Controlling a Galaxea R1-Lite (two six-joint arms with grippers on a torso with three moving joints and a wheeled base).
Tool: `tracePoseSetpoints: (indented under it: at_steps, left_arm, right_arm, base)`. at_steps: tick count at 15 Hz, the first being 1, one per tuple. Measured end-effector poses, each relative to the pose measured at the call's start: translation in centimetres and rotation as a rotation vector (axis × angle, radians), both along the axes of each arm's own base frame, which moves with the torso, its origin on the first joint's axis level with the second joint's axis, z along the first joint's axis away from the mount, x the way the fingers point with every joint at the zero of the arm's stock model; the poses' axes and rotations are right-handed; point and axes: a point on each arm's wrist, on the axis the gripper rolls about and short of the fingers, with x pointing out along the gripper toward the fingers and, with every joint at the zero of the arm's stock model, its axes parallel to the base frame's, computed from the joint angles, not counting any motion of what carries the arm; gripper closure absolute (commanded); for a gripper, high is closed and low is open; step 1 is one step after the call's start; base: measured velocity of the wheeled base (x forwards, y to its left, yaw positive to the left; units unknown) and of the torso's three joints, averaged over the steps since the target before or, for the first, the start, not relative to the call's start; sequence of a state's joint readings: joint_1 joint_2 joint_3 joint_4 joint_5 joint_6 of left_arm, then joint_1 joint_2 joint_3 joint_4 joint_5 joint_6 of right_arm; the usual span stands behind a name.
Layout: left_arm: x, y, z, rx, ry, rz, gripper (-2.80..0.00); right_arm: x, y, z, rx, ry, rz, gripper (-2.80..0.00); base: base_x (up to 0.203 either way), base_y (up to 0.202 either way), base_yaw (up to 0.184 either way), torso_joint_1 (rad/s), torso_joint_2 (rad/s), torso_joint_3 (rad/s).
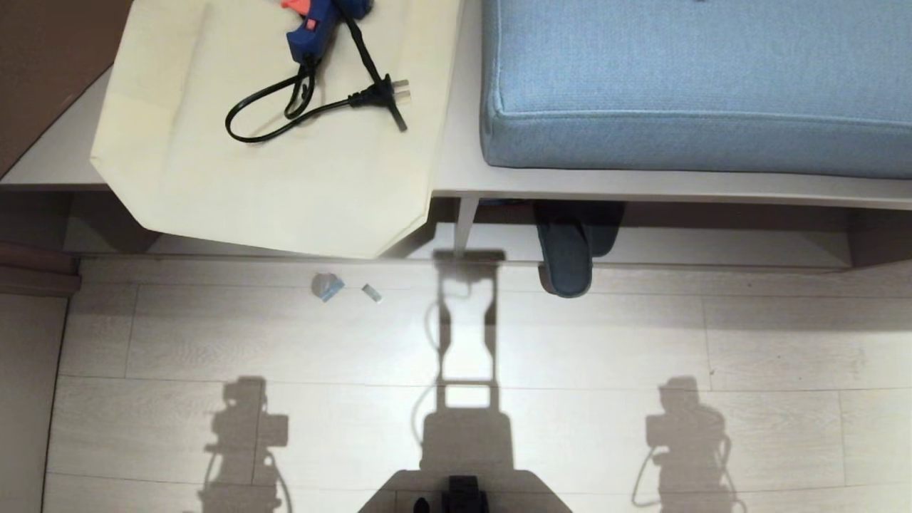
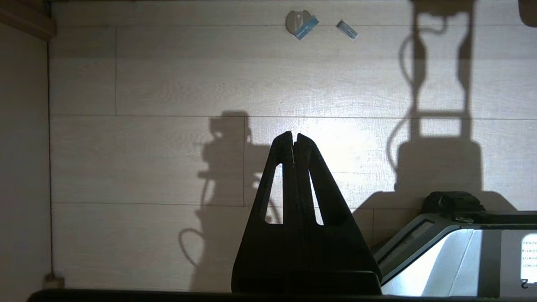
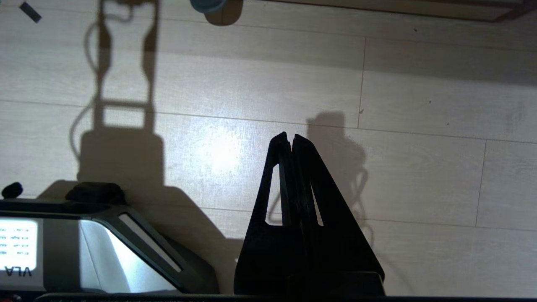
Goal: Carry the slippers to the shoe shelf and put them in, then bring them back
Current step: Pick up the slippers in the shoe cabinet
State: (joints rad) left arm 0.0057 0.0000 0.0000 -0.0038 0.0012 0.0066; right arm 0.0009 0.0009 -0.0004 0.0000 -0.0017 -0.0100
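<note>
Slippers [image 1: 568, 249] in shoe shelf [image 1: 641, 187], toes over floor [image 1: 456, 342]; glue gun [image 1: 317, 25] on bag [image 1: 285, 178].

The robot base [image 3: 105, 251] bears a mirrored "VLA" label.

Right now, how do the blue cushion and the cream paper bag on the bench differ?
The blue cushion is thick and padded, with a woven cloth surface; the cream paper bag lies flat and smooth. The cushion stays within the bench board, while the bag's lower edge hangs past its front. The bag carries a blue glue gun with a black cord; the cushion's visible top shows nothing on it. Both rest on the same bench board.
</note>
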Motion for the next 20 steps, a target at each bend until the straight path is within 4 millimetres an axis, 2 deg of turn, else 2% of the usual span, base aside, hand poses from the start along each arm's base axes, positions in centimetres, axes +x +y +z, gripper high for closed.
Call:
tracePoseSetpoints:
  at_steps: [20]
  left_arm:
    - [0.00,0.00,-0.01,0.003,0.002,-0.001,0.00]
  right_arm:
    - [0.00,0.00,0.00,0.000,0.000,0.000,0.00]
  base:
    - [0.000,0.000,0.000,0.003,0.00,-0.191]
